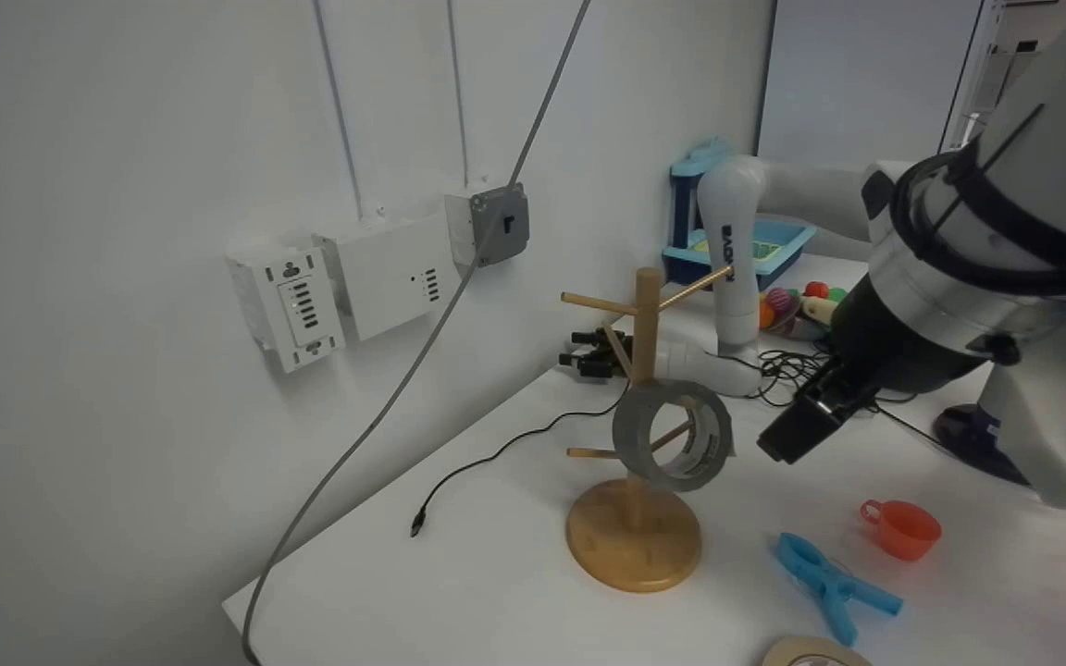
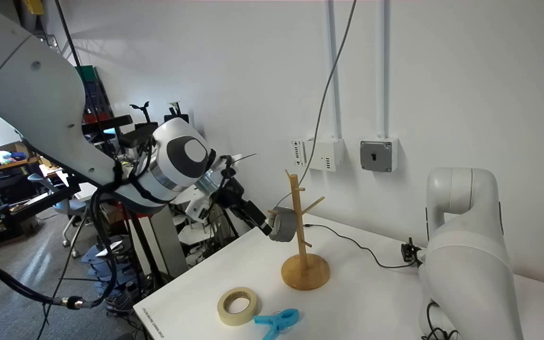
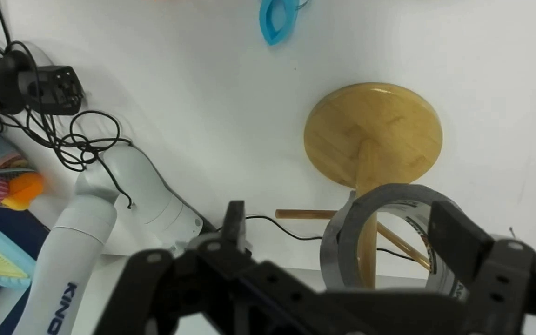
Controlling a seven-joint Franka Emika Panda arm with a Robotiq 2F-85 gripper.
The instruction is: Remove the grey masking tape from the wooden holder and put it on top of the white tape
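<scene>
In an exterior view, the wooden holder [image 1: 646, 344] stands up straight on the white table [image 1: 459, 592]. The grey masking tape [image 1: 632, 430] hangs on a peg of the wooden holder, up above the round base. The black claw [image 1: 787, 442] is up in the air near the grey masking tape, and a gap shows between them. A red cup [image 1: 905, 531] and a blue clamp [image 1: 824, 585] are on the table near the wooden holder. Farther back there is a white Kinova arm [image 1: 741, 296].

In an exterior view, the white tape [image 2: 225, 308], which looks creamy, lies flat on the table just beside the blue clamp. It is well apart from the grey masking tape. The claw points down at a slant, close to the grey masking tape. A grey switch box [image 2: 377, 156] is on the wall [image 2: 470, 94].

In the wrist view, the 2 fingers [image 3: 452, 237] of the claw are spread wide, so the claw is unclenched. 1 finger covers part of the edge of the grey masking tape. The post and 1 peg show through its big hole. Some bright toys [image 3: 23, 189] sit far off to the side.
</scene>
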